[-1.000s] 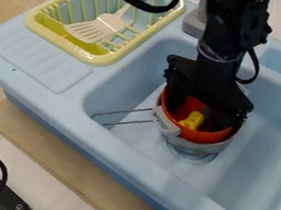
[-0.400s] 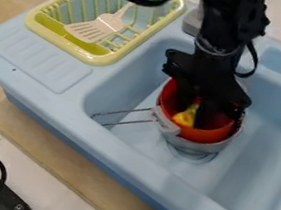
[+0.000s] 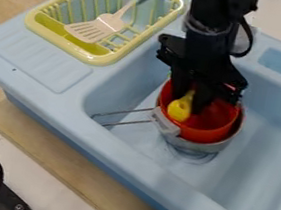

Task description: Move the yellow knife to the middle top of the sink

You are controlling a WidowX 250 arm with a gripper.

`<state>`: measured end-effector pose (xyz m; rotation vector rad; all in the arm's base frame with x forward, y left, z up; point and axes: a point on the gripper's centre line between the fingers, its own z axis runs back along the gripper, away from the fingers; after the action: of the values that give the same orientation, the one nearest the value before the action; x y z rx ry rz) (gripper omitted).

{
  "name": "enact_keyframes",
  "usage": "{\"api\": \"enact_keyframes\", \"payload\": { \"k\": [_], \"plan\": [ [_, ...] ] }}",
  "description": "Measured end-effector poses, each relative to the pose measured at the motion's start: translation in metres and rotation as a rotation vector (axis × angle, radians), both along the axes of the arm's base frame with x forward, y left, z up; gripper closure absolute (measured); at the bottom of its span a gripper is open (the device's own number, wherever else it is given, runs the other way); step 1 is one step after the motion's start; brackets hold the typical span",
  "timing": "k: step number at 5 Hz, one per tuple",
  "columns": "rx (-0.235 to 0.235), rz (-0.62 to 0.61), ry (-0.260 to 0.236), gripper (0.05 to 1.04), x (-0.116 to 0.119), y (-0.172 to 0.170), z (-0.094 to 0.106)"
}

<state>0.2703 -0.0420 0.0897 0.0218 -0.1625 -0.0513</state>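
1. A light wooden counter (image 3: 60,157) is running slantwise under the light blue sink unit (image 3: 115,148), which is sitting directly on it.
2. A pale surface (image 3: 35,183) is stretching along the counter's front side, at lower left.
3. On the sink unit's upper-left part, a yellow dish rack (image 3: 97,60) is resting beside the basin.
4. Inside the basin, a grey metal pot (image 3: 194,145) is standing upright, its wire handle pointing left.
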Motion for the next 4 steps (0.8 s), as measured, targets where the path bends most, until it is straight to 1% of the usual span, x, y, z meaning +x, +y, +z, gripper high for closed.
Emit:
{"api": "enact_keyframes", "payload": {
  "k": [1,2,3,4],
  "plan": [
    [-0.001,-0.022,-0.036,0.78,-0.002,0.001,0.019],
    [-0.005,-0.064,-0.096,0.78,-0.001,0.0,0.039],
    [-0.001,-0.1,-0.117,0.78,-0.004,-0.006,0.05],
    [-0.024,-0.148,-0.129,0.78,-0.002,-0.019,0.057]
  ]
}}
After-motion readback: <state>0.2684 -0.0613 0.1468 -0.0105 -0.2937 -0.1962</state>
